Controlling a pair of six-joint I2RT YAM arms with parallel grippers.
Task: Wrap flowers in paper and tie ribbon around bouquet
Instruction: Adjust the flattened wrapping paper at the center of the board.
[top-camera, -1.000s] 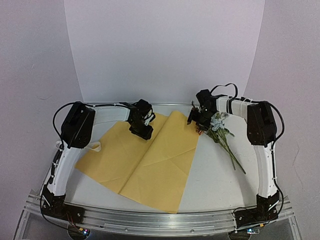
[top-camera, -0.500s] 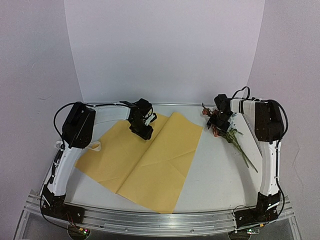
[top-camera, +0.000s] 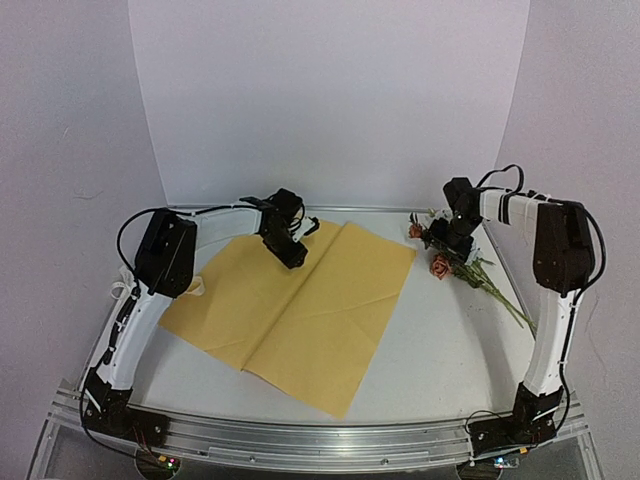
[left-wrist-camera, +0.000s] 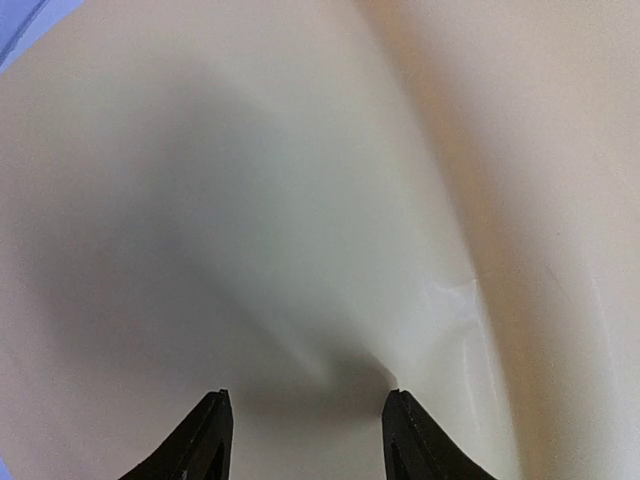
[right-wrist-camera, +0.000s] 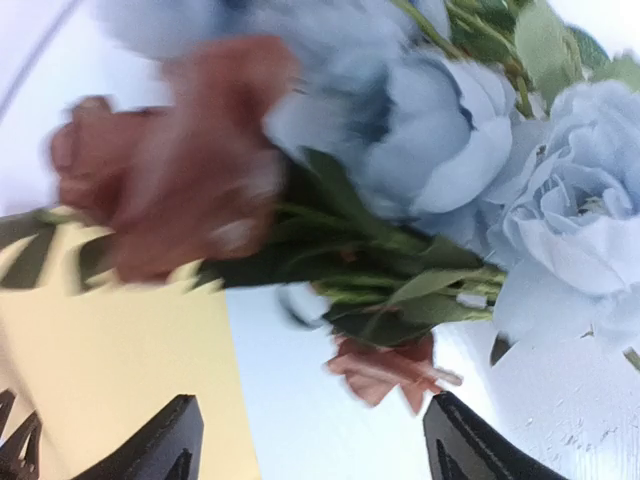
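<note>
Top external: my right gripper, jaws spread, is over the flowers beside the paper; wrapping's further off. Left gripper gapes too.

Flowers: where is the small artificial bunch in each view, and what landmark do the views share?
Top external: small bunch of artificial flowers, orange and pale blue on green stems, far right, just beyond the large yellow-tan paper sheet's corner.
Left wrist: not in view.
Right wrist: flowers fill the upper half.
Shared landmark: the paper, filling the left wrist view, lower left in the right wrist.
</note>
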